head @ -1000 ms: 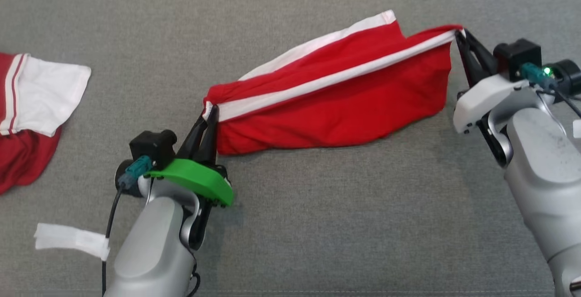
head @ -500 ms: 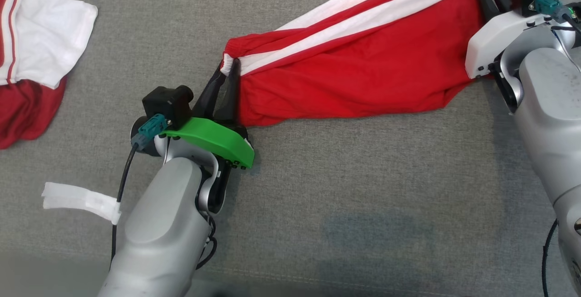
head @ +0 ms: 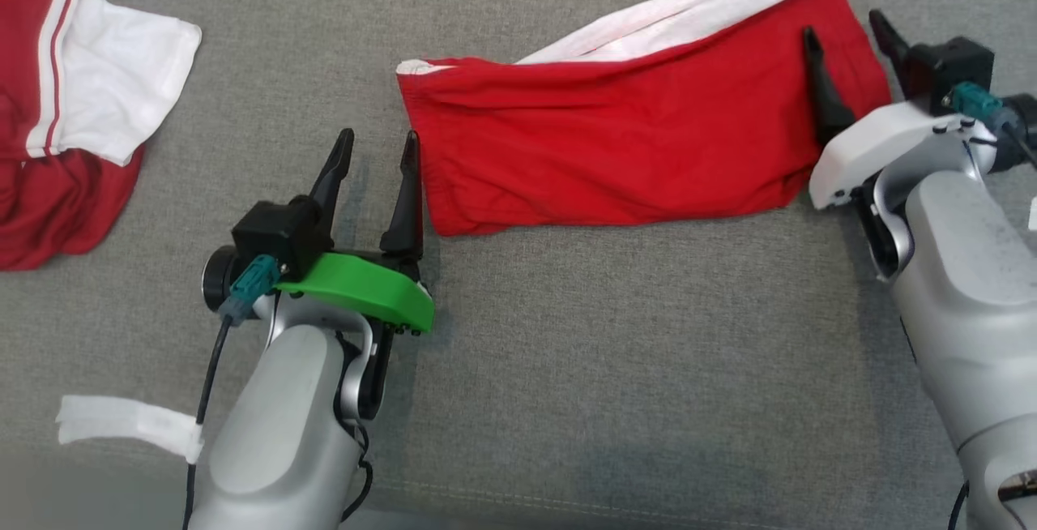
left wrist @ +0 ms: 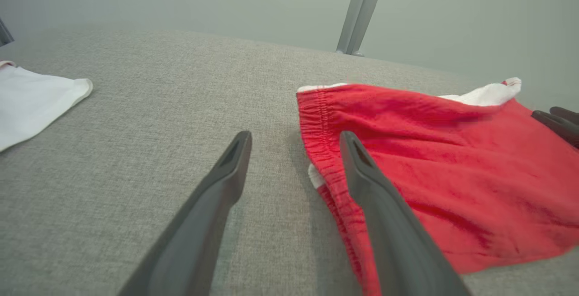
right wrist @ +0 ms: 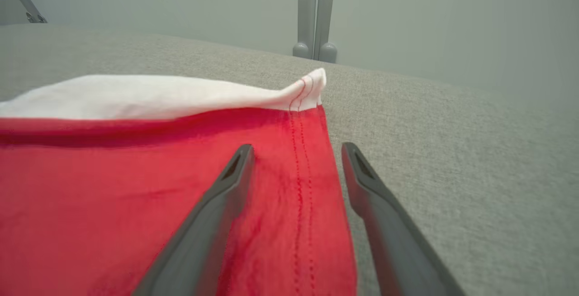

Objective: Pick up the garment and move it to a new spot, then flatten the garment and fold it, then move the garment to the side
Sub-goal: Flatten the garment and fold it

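The garment [head: 616, 141] is a pair of red shorts with a white side stripe, lying folded on the grey cushion [head: 567, 352]. Its elastic waistband [left wrist: 316, 124] faces my left gripper [head: 379, 145], which stands open just left of it with nothing between its fingers. At the hem end [right wrist: 303, 160], my right gripper [head: 849, 34] is open too, one finger [head: 820, 80] over the red cloth and the other beyond its edge. The garment [left wrist: 443, 169] lies free of both grippers, and its white stripe [right wrist: 158, 97] shows along the far edge.
Another red and white garment [head: 73, 133] lies crumpled at the far left. A white strip [head: 121, 425] hangs off the left arm's cable. Grey metal posts [right wrist: 314, 15] rise beyond the cushion's far edge.
Both grippers have opened and let go of the garment, which has dropped flat onto the cushion. Both have drawn back a little from its ends. The head camera has also shifted.
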